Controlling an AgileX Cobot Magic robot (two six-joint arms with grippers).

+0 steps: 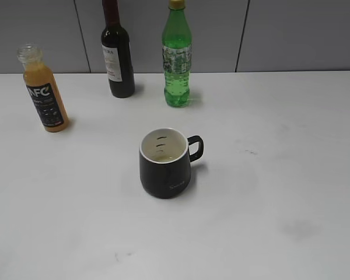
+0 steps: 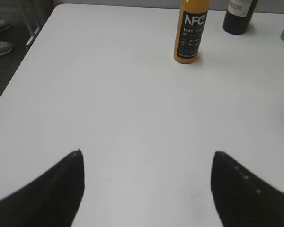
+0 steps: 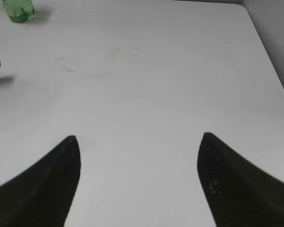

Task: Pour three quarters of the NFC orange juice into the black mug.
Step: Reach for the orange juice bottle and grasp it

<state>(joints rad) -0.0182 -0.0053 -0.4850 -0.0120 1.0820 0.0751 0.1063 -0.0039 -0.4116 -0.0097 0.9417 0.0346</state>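
Juice at 10 o'clock of mug, untouched. L gripper, R gripper: both spread, empty. Juice to be gripped mid-body, kept upright.

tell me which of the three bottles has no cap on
The NFC orange juice, far left on the table: its wide clear neck is open. The green soda bottle wears a yellow-green cap, and the dark wine bottle's top is cut off by the frame.

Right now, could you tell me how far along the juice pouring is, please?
Nothing looks done: the NFC orange juice stands upright and nearly full at the table's back left. The black mug holds no visible orange juice. Both claws, left claw and right claw, are open and empty. Grasping and pouring remain.
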